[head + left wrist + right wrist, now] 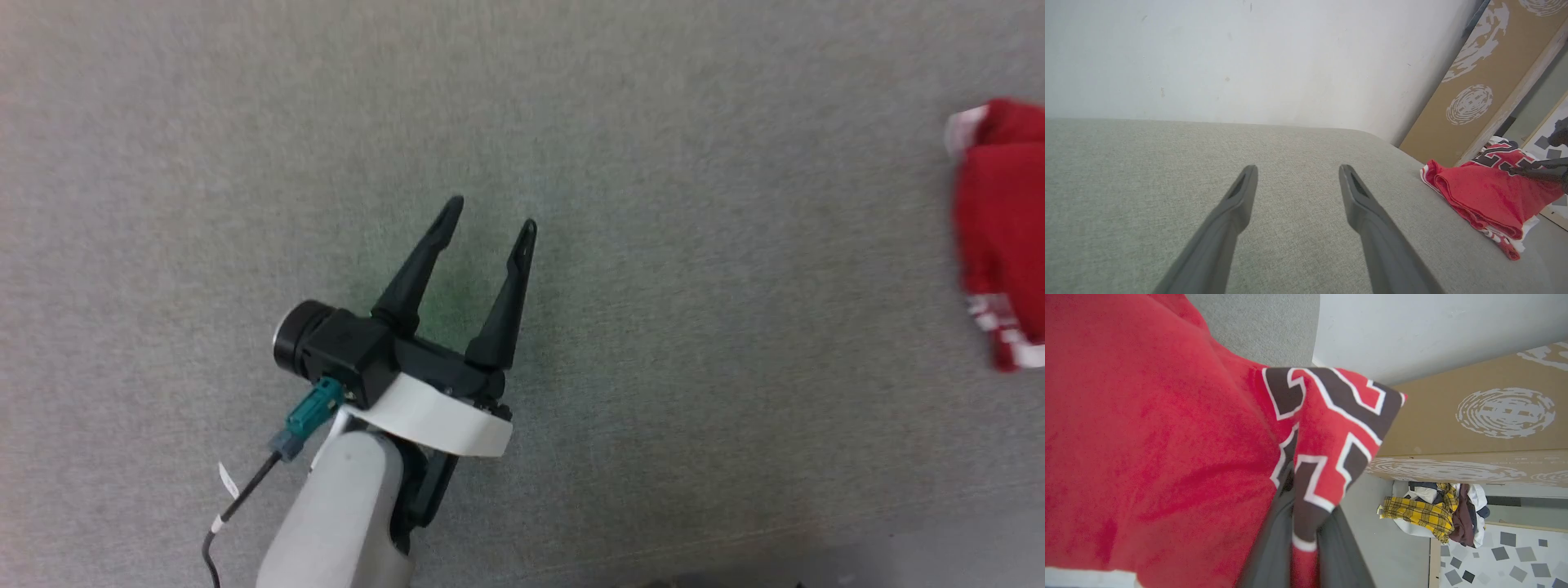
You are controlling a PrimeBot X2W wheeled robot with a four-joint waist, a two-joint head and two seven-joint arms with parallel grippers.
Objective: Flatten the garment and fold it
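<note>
The garment [1002,229] is a red jersey with white trim, bunched at the right edge of the head view. In the left wrist view the garment [1482,196] lies in a heap near the far right of the grey surface, black lettering on top. My right gripper [1304,543] is shut on a fold of the garment [1167,437] carrying the black, white-outlined lettering. The right gripper's dark fingers [1541,171] reach into the heap from the right. My left gripper [488,222] hovers open over bare grey fabric, well left of the jersey; between its fingers [1237,196] there is nothing.
A grey fabric-covered surface [653,122] spreads under everything, ending at a white wall [1249,53]. A brown cardboard panel [1478,81] leans at the right. A pile of other clothes, one yellow plaid [1425,512], lies on the floor beyond.
</note>
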